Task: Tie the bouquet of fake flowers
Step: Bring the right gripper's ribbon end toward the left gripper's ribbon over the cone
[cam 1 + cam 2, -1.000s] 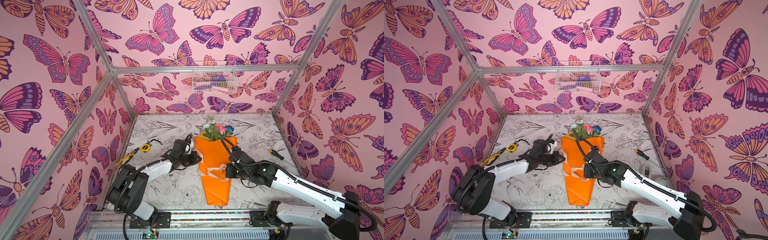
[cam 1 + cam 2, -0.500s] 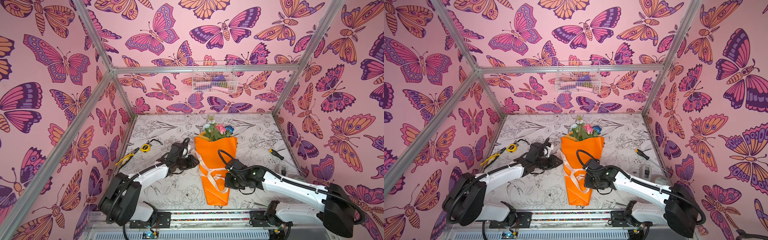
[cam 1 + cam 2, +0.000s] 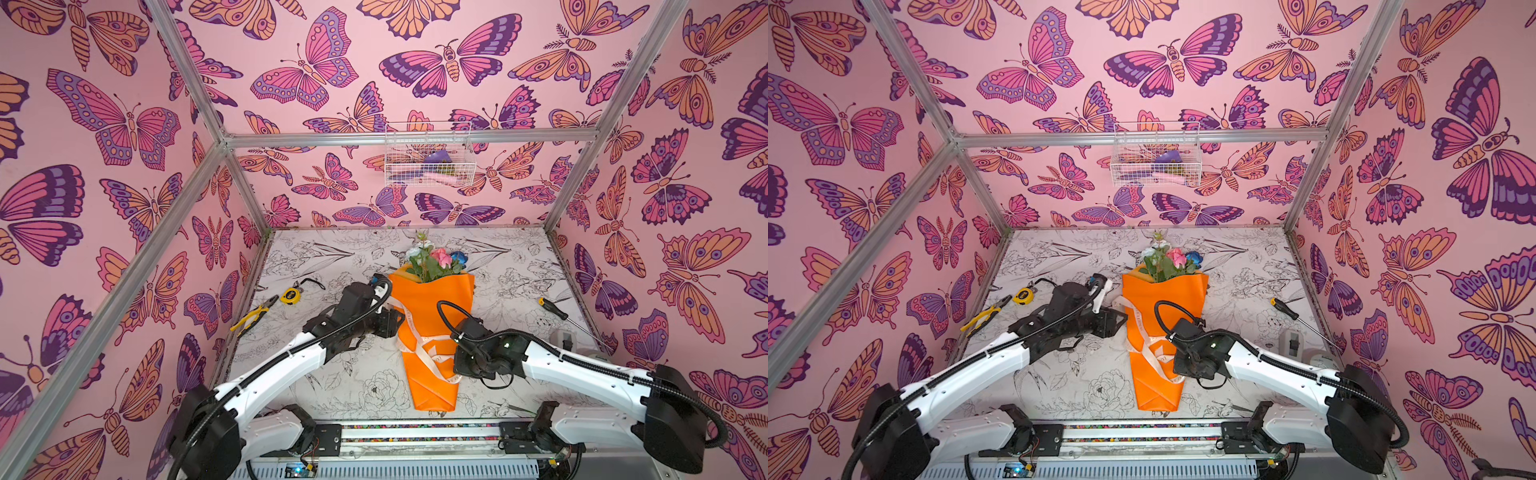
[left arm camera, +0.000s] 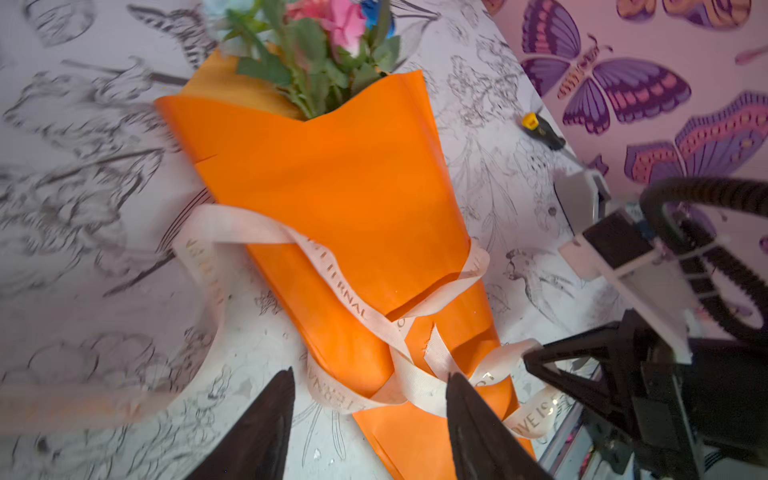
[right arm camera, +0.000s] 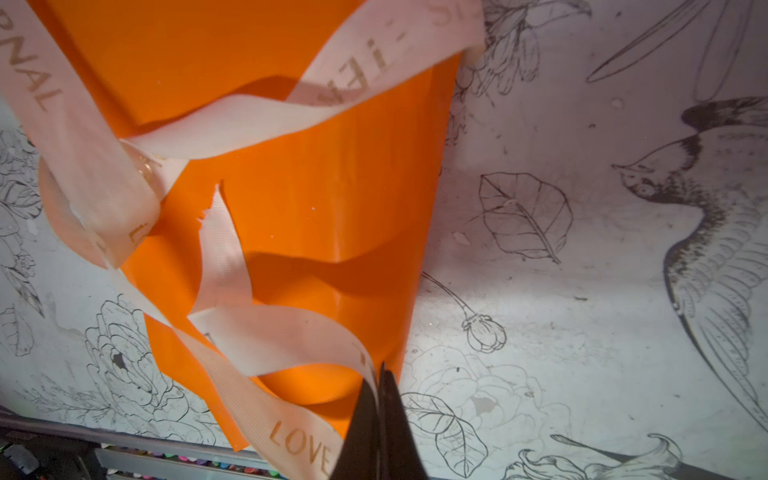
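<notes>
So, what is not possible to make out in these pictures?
- Bouquet stems: hidden inside its orange wrapping, every view.
- Wire basket contents: too small, behind mesh, both top views.
- Ribbon loose part: motion-blurred, left wrist view.
- Right fingers: covered by their own wrist in both top views.

Pliers (image 3: 253,316), tape measure (image 3: 290,296), screwdriver (image 3: 555,309), basket (image 3: 399,166) (wall-hung)

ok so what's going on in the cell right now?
Two arms are tying a bouquet of fake flowers, which lies wrapped in orange paper on the table. A cream ribbon loops around the wrap and crosses loosely on top, not pulled tight. The right gripper is shut on one stretch of the ribbon near the narrow end of the wrap. The left gripper is open beside the bouquet, holding nothing.
</notes>
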Robot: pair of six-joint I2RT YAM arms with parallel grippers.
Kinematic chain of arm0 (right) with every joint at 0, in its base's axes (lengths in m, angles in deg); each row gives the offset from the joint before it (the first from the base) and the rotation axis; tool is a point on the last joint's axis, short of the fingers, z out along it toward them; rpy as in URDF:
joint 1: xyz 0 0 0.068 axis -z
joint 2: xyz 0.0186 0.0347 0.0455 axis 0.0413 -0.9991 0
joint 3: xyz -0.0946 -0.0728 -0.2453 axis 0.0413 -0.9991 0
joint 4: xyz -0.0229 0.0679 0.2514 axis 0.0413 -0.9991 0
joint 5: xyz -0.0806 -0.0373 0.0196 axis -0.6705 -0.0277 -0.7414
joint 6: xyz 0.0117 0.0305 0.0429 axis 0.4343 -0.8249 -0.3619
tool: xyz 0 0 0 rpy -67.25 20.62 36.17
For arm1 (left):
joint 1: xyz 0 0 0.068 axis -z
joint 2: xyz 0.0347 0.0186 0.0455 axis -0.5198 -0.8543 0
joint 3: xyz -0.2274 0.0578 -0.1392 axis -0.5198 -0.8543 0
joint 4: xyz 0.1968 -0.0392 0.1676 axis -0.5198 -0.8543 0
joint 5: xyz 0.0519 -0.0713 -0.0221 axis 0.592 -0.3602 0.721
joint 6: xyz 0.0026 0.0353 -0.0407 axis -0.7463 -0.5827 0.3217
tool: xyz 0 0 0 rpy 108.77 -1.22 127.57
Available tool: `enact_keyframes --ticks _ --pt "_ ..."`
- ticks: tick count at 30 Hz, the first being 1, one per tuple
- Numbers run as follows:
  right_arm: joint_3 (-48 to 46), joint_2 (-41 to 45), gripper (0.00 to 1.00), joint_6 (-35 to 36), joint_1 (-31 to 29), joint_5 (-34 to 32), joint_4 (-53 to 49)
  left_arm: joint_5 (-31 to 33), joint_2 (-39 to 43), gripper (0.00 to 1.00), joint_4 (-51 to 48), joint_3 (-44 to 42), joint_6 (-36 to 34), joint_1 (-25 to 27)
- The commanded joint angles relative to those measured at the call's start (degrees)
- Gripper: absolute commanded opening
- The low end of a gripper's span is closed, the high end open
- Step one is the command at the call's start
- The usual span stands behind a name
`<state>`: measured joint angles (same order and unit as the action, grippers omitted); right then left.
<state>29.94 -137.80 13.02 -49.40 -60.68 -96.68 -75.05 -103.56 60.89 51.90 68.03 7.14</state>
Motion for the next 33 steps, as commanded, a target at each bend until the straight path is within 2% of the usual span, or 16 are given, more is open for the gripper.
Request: enact_keyframes --ticks 1,5,10,12,18,22,26,33 --pt "2.4 0.0 0.00 -1.8 0.3 -3.0 -3.9 -4.7 -8.2 0.62 1.9 3.6 -14.1 3.1" --pt "2.3 1.0 0.00 -2.1 0.3 -4.0 -4.6 -3.8 -16.1 0.59 2.0 7.6 -21.8 5.7" --pt "2.6 1.1 0.00 -2.3 0.3 -4.6 -5.1 -10.5 -22.2 0.58 1.9 9.9 -25.8 6.0" --pt "2.4 1.3 0.00 -2.1 0.3 -4.6 -4.8 -12.3 -23.8 0.58 1.9 10.2 -26.5 6.0" --pt "2.7 1.4 0.00 -1.9 0.2 -4.7 -4.4 -12.2 -27.4 0.55 -1.0 11.1 -27.3 6.0" --pt "3.1 1.6 0.00 -1.6 0.2 -4.9 -4.3 -9.5 -27.9 0.46 -2.1 10.6 -27.2 6.1" --pt "3.2 1.4 0.00 -1.2 0.2 -4.7 -3.6 -7.4 -28.8 0.45 -2.4 10.6 -26.8 6.1" --pt "4.4 1.8 0.00 -0.8 0.1 -6.5 -5.0 -7.7 -31.4 0.41 -3.0 11.5 -26.7 6.5"
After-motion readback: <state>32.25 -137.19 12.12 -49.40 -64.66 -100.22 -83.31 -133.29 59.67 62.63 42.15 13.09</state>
